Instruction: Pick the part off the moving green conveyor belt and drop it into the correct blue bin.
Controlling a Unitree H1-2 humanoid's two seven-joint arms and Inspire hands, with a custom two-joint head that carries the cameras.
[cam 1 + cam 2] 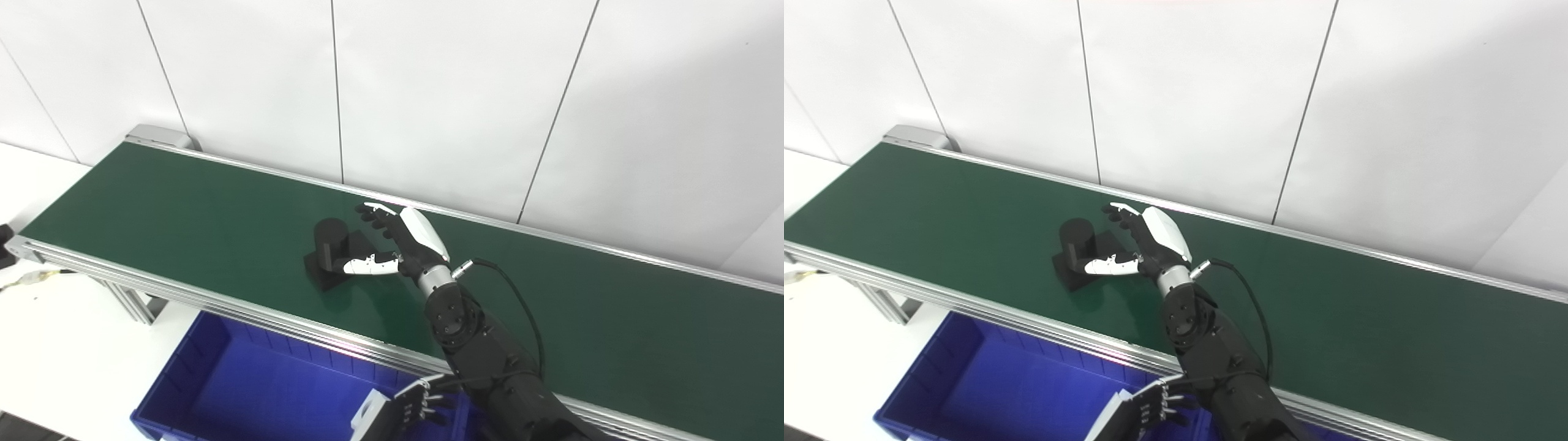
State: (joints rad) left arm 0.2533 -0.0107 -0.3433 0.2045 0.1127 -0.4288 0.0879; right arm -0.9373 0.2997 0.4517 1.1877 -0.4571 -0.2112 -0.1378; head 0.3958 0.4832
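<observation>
The black part [331, 254], an upright cylinder on a flat square base, sat on the green conveyor belt [184, 214] around the middle of its width, clear of the near aluminium rail. The right robot hand [392, 242] was spread around it from the right, fingers [373, 215] arched over the far side and the thumb [367, 264] lying against the base in front, not closed on anything. Below the near rail stood the blue bin [245, 380], holding nothing that could be seen. The left robot hand [419, 401] waited low over the bin's right end, fingers apart and holding nothing. The risk, as I judged it, was timing: a moving belt could carry the part clear of the spread fingers before they closed, or the thumb could nudge the base and tip the cylinder.
</observation>
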